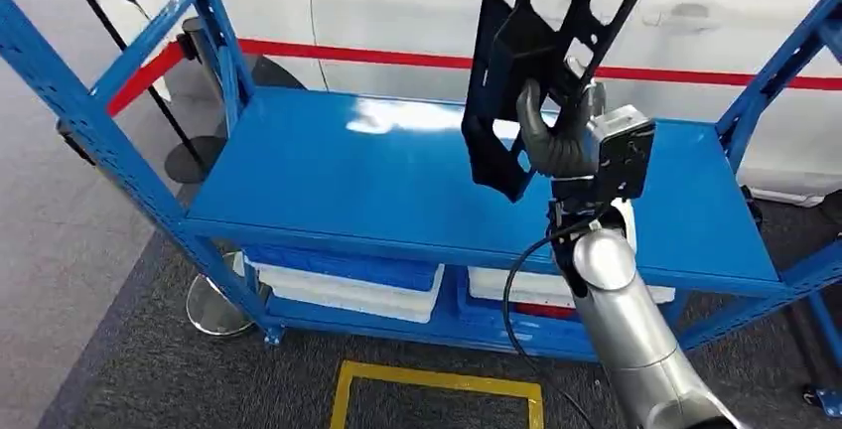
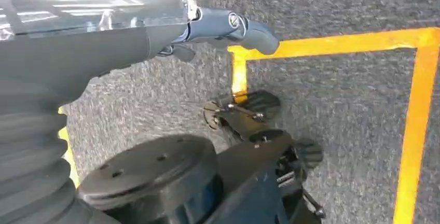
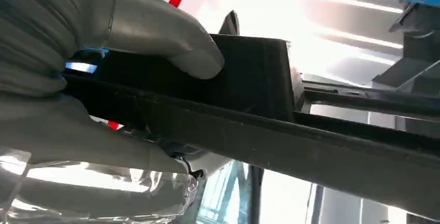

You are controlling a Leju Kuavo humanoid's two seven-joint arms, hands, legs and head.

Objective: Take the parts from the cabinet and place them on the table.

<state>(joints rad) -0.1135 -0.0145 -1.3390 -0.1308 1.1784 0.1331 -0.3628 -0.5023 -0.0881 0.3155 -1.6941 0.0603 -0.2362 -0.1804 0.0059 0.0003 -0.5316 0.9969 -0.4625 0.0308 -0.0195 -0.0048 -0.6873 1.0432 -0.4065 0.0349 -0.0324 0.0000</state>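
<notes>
right hand point(image 1: 558, 136): fingers point(image 3: 171, 45) wrapped round part point(image 1: 541, 47), likely gripped low so the long piece hangs clear above the rack shelf point(image 1: 328, 176) | part: black, flat, cut-out frame, held upright over shelf | left hand point(image 2: 228, 27): hanging over the floor, holds nothing, finger spread unclear

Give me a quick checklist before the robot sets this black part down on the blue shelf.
1. Right hand grips the black part: ok.
2. Thumb pressed on the part: ok.
3. Part is lifted off the blue shelf: ok.
4. Bare shelf surface beneath the part: ok.
5. Left hand hangs over the floor, holding nothing: ok.
6. How secure the grip is: cannot tell.
</notes>
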